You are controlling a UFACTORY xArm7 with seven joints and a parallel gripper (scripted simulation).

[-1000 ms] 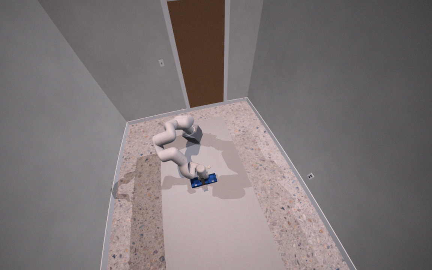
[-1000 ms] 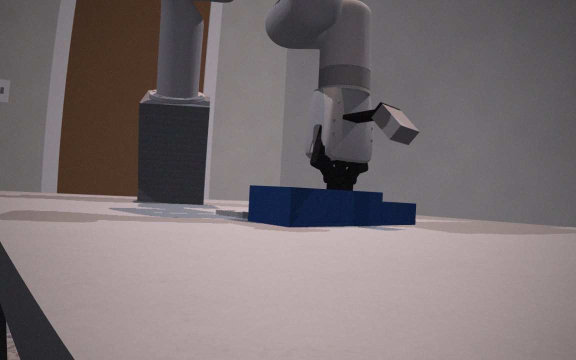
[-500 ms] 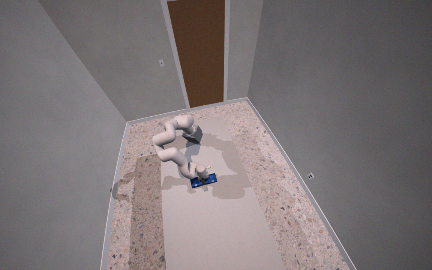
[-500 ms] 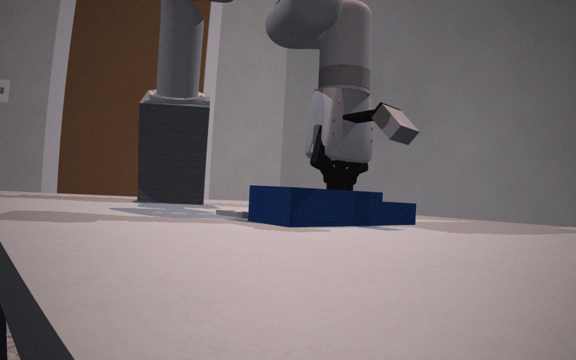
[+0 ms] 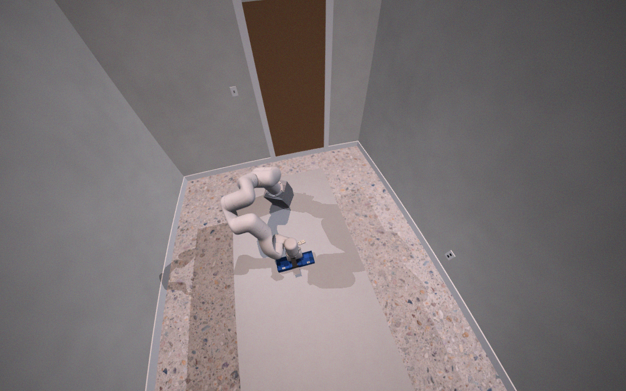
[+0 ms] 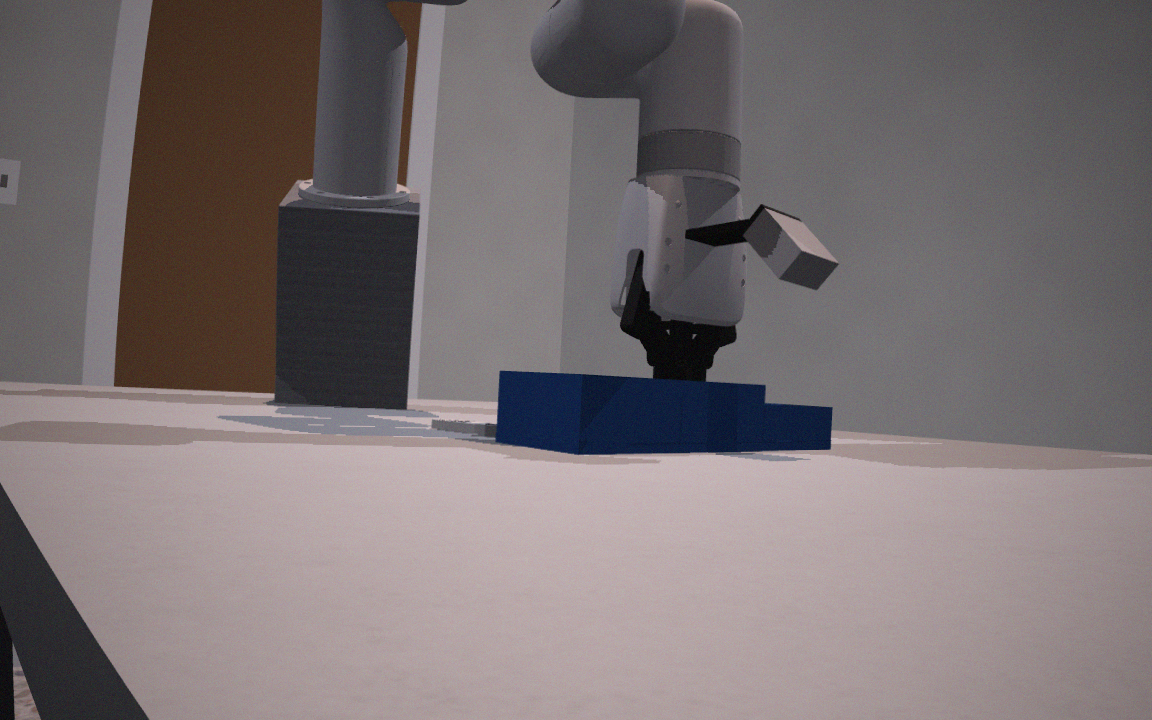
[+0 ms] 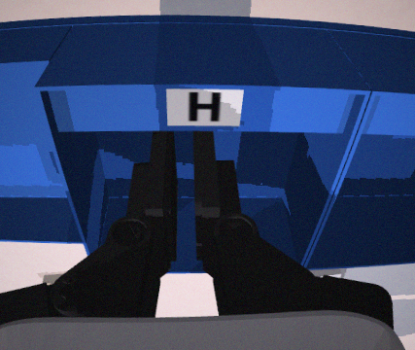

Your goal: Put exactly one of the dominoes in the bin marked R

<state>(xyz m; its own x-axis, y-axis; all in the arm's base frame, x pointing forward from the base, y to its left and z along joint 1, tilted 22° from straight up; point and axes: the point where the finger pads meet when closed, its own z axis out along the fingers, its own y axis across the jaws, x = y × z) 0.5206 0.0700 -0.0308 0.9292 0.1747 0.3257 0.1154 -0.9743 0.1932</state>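
My claw is pressed almost together, with only a thin slit between the two black fingers, and I see nothing pinched in that slit. It hangs straight down with its tips sunk inside the blue bin. They are in the middle compartment, right in front of the white label marked H on that compartment's far wall. From the side, the blue bin's near wall hides the fingertips, and only the black knuckles show above the rim.

The compartment next to H on the camera's right shows no label from here, so I cannot read its mark.

The one domino I can pick out from above lies flat on the table. It is outside the blue bin, just beside its wall on the side toward the arm's grey pedestal. It sits close to the wrist but apart from the fingers, which are in the bin and not over it. A low pale slab against the blue bin's left end in the side view may be a domino too; I cannot tell.
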